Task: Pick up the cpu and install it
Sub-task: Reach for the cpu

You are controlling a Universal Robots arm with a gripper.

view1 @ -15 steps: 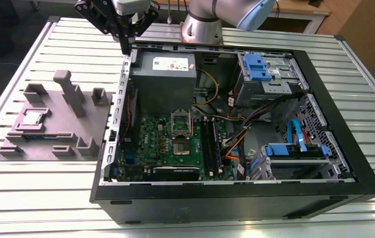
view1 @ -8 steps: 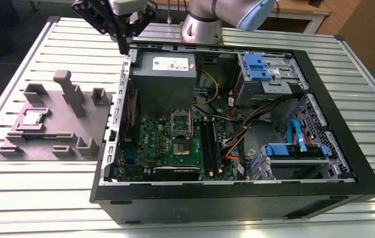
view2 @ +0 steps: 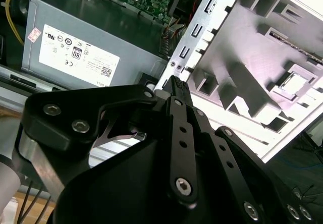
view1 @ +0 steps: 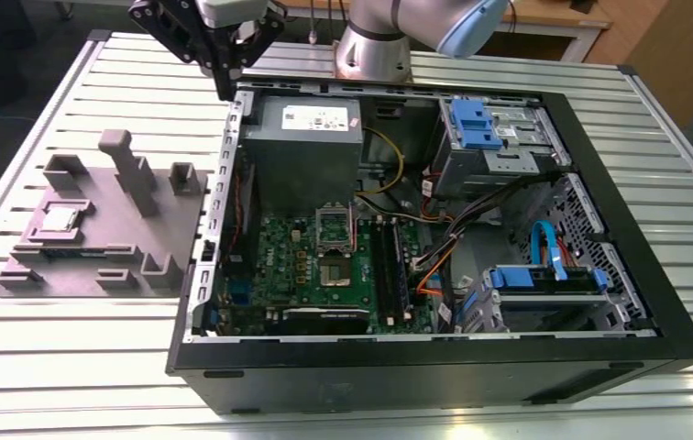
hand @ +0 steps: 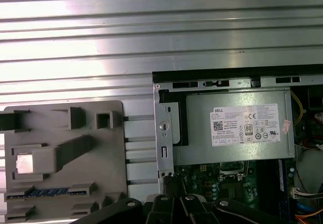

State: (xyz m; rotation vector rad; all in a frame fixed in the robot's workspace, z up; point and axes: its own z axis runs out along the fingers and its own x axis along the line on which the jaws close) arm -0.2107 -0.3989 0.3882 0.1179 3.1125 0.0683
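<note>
Slatted metal table (view1: pixel 78 367), cpu (view1: pixel 61 218) resting on grey fixture (view1: pixel 120 240), hand (view1: pixel 223 90) clenched, empty, above open computer case (view1: pixel 445 371) edge.

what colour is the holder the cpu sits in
Grey; the holder shows best in the exterior view, the cpu resting in it.

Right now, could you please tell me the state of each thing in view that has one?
small square silver-topped cpu: lying flat in the grey fixture tray, not gripped.
black end effector: shut, empty, near the case's corner.
black computer case: on its side, open, panel off.
</note>
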